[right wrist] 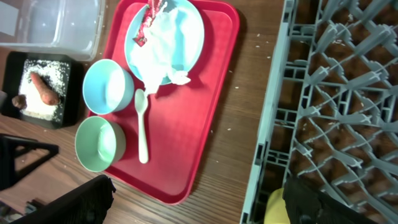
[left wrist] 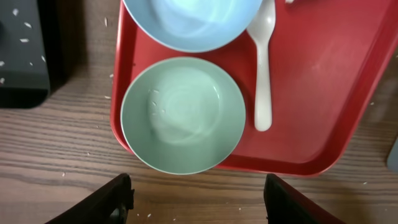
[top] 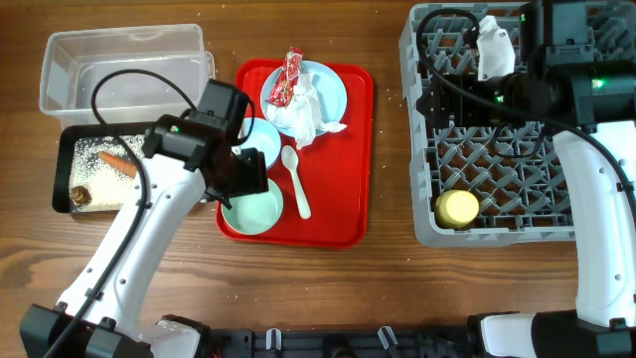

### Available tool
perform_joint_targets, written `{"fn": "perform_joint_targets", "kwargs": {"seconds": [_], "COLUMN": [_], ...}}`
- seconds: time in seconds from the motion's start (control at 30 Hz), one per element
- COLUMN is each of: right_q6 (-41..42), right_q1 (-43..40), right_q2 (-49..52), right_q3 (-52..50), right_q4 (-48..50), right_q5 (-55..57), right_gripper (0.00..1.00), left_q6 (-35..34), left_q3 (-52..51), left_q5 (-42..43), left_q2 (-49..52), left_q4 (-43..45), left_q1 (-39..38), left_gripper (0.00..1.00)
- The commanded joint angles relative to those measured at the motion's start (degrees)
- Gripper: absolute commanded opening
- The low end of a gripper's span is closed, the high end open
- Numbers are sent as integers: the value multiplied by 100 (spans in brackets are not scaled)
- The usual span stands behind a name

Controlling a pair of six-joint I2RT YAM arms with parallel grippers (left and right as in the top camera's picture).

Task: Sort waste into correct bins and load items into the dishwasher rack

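Note:
The mint bowl point(top: 253, 211) point(left wrist: 182, 115) sits at the red tray's near left corner, with the blue bowl point(top: 260, 134) behind it and the white spoon point(top: 295, 179) point(left wrist: 263, 68) beside it. The blue plate point(top: 333, 85) carries the red wrapper point(top: 290, 78) and the white napkin point(top: 308, 114). The black tray point(top: 99, 169) holds rice, the carrot stick point(top: 119, 162) and the brown lump point(top: 78, 195). The clear tub point(top: 119, 60) stands behind it. The yellow cup point(top: 458, 208) is in the grey rack point(top: 497, 129). My left gripper point(left wrist: 199, 202) is open and empty, just over the mint bowl's near edge. My right gripper point(right wrist: 199, 199) is open and empty, high over the rack's left side.
The flat red tray point(top: 338, 199) lies between the bins and the rack. Loose rice grains are scattered on the wood beside the black tray point(left wrist: 25, 56). A strip of bare wood separates the red tray from the rack point(right wrist: 336, 93).

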Motion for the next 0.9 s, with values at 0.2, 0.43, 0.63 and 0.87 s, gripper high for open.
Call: {"fn": "perform_joint_targets", "kwargs": {"seconds": [0.2,0.43,0.63,0.87], "right_q6": [240,243,243,282], "right_q1": [240,273,273,273], "right_q2": [17,24,24,24], "right_q3": [-50,-50,-50,-50], "right_q4": [81,98,168,173], "right_q5": [-369,-343,-184,-146], "right_gripper": [91,90,90,88], "left_q6": [-114,-120,-269,-507], "left_q3": [-144,-791,-1073,-1073], "left_q5": [-264,-273,-328,-859], "left_q2": [72,72,72,72], "left_q4": [116,562,870,1010], "left_q1": [-186,-188,-728,-1222], "left_gripper": [68,66,61,66]}}
